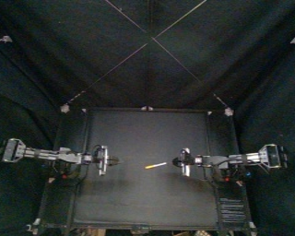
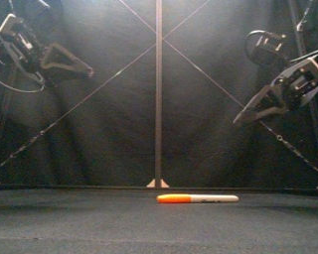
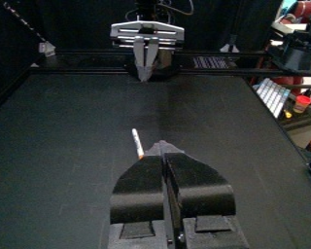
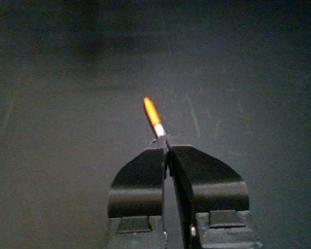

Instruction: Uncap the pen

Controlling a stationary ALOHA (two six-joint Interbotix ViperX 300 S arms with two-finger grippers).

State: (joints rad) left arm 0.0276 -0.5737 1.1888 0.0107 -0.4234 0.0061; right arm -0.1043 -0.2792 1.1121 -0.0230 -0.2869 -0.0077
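Note:
A marker pen (image 1: 154,165) lies flat near the middle of the table, between my two grippers. In the front view the pen (image 2: 198,198) shows an orange cap on the left and a white barrel on the right. My left gripper (image 1: 110,159) hovers to its left, shut and holding nothing. My right gripper (image 1: 179,162) hangs just right of the pen, also shut and holding nothing. In the left wrist view the pen (image 3: 137,142) lies just beyond the closed jaw tips. The right wrist view has the pen (image 4: 153,117) pointing away from its closed jaws. Neither gripper touches it.
The black table (image 1: 125,198) carries only the pen. In the front view both arms hang high above the surface, left arm (image 2: 49,55) and right arm (image 2: 284,89). The right gripper (image 3: 145,58) faces the left wrist camera from across the table.

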